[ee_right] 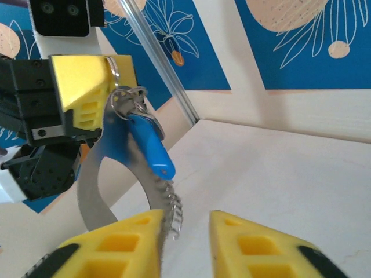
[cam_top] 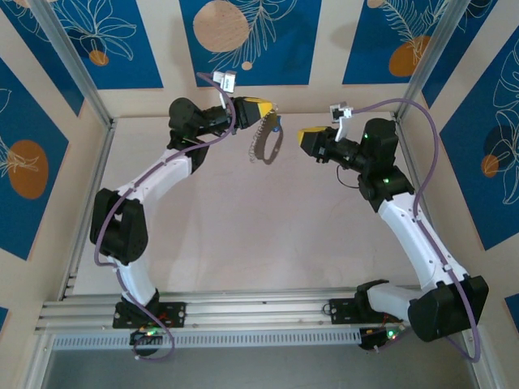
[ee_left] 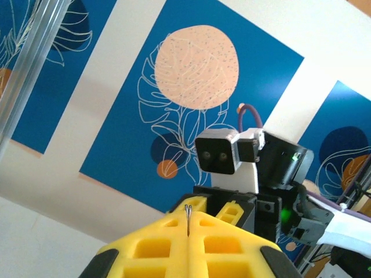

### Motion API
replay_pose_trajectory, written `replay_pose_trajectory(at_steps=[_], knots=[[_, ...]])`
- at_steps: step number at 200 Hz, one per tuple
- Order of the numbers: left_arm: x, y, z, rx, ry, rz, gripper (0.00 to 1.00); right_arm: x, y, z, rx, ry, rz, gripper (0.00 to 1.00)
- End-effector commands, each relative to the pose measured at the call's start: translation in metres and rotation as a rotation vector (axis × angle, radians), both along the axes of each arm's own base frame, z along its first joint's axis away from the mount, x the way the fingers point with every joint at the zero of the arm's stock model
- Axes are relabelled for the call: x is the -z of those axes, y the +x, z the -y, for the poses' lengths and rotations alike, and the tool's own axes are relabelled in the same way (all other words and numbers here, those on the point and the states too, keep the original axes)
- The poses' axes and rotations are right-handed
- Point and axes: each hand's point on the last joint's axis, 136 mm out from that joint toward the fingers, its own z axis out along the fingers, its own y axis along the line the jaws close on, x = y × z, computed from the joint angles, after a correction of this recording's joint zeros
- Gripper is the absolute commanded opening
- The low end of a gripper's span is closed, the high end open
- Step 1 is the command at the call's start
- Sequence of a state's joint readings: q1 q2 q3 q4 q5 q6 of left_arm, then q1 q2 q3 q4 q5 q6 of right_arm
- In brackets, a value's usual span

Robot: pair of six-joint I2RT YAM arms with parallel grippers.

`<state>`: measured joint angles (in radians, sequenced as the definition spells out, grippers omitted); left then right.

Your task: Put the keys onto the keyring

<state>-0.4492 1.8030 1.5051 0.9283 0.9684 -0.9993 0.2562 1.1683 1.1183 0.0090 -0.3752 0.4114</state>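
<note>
In right wrist view, key (ee_right: 152, 149) hangs at keyring (ee_right: 90, 188) top, left pincer (ee_right: 109, 81) clenching keyring; overhead, blue speck; right pincer (ee_right: 185, 231) released.

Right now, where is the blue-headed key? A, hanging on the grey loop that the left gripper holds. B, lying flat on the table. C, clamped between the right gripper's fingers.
A: the blue-headed key hangs near the top of the grey loop, which the left gripper pinches; the right gripper stands open.

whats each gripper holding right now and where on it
Left gripper pinches the grey oval metal keyring loop at its top end; right gripper holds nothing.
</note>
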Motion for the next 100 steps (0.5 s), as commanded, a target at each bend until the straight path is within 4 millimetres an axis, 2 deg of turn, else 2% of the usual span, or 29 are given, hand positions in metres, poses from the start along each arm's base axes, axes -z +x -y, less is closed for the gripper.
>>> replay_pose_trajectory(at_steps=[1,42,81,100], knots=[[-0.012,-0.014,0.003,0.045,-0.038,0.040,0.00,0.002,0.005,-0.007,0.024,-0.025,0.042,0.34],[-0.011,-0.017,0.007,0.062,-0.033,0.038,0.00,0.001,0.008,-0.025,0.002,-0.050,0.078,0.37],[-0.010,-0.018,0.010,0.069,-0.030,0.035,0.00,-0.005,0.013,-0.029,0.008,-0.057,0.106,0.38],[-0.008,-0.018,0.012,0.073,-0.029,0.031,0.00,-0.007,0.013,-0.032,0.003,-0.059,0.115,0.41]])
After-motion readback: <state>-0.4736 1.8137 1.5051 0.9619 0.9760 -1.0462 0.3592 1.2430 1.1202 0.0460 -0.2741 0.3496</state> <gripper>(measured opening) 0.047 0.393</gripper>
